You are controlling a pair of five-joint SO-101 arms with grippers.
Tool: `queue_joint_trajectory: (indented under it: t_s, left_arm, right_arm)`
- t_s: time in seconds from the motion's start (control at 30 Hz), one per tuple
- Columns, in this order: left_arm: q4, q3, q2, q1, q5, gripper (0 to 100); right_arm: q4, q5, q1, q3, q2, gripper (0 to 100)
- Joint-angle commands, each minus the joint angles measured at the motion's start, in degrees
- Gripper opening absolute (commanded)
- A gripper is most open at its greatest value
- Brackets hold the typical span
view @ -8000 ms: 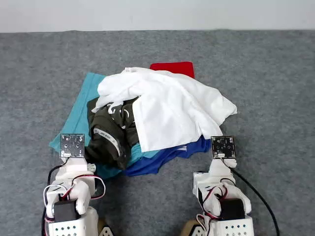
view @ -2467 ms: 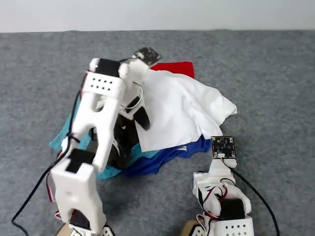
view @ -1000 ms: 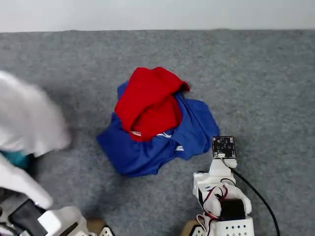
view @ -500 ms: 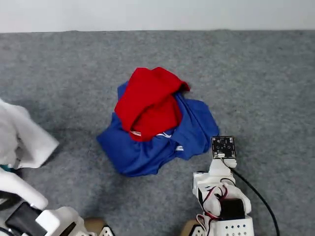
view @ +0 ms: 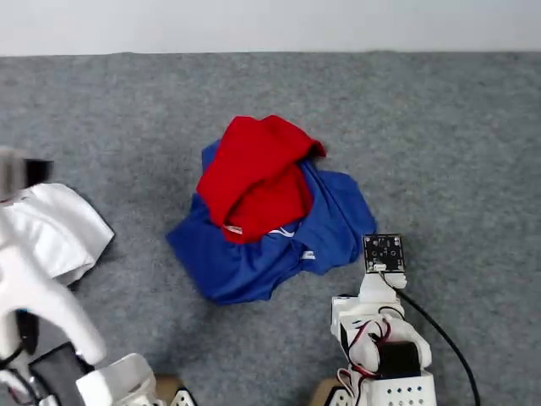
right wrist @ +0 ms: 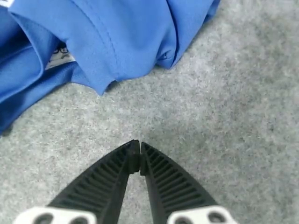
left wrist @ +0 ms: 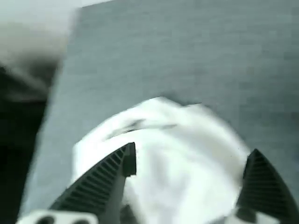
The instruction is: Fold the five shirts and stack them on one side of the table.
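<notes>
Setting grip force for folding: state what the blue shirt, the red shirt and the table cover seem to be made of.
Blue shirt: smooth fine knit with a slight sheen and a stitched hem, perhaps polyester.
Red shirt: soft cloth in rounded folds; fibre unclear.
Table cover: grey felt or short carpet, fuzzy and speckled.

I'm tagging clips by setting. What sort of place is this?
Probably a robotics lab bench rather than a home: a white robot arm stands at a grey felt-like tabletop, a plain white wall behind, and a red shirt lies crumpled on a blue shirt.
</notes>
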Motion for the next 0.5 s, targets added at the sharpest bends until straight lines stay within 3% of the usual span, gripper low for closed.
queue_joint_trajectory:
  t_s: [0.0, 0.2, 0.47]
  left_arm:
    - [4.04, 1.19, -1.49, 15.12, 2.64, 35]
    - [0.18, 11.3, -1.49, 32.88, 6.77, 35]
    - [-16.53, 27.38, -1.05, 44.75, 11.16, 35]
  right_arm:
    - [-0.13, -0.53, -0.31, 0.88, -0.48, 0.9]
    - [-0.13, -0.53, -0.31, 0.88, -0.48, 0.9]
    - [-0.13, -0.53, -0.31, 0.88, -0.48, 0.9]
